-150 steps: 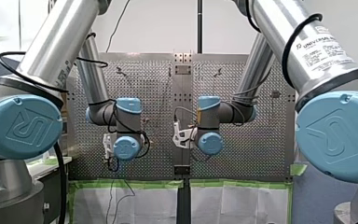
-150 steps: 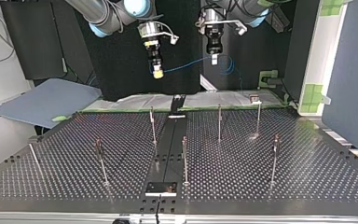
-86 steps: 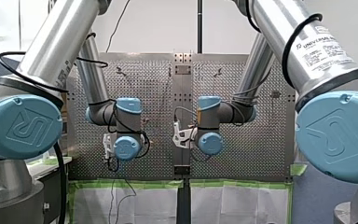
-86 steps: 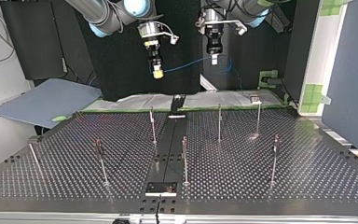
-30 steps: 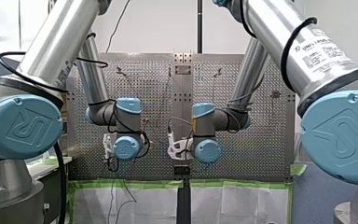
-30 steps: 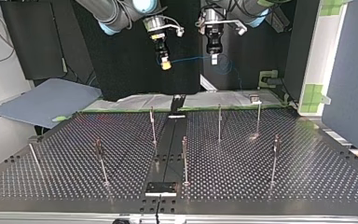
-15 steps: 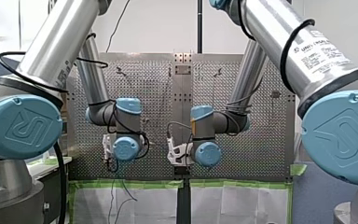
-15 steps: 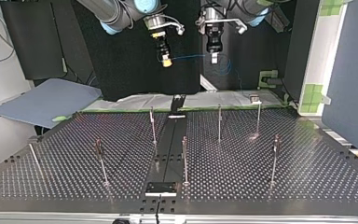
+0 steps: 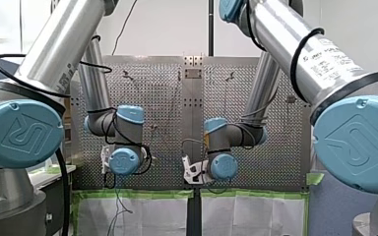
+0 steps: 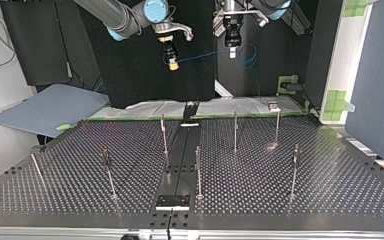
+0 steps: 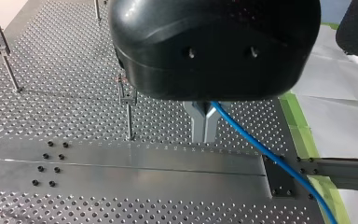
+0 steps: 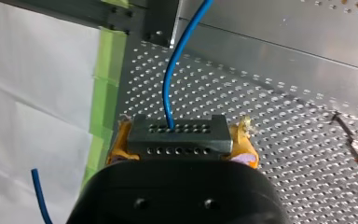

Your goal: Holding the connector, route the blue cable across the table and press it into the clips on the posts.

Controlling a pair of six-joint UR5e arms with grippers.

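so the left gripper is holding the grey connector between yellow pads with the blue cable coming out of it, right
Not the left. The right gripper holds the grey connector between yellow pads with the blue cable coming out of it, as the right wrist view shows. The left gripper grips only the blue cable.

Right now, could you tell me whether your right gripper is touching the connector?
Touching. The right wrist view shows the right gripper's yellow pads pressed against both ends of the grey connector, with the blue cable leaving its front.
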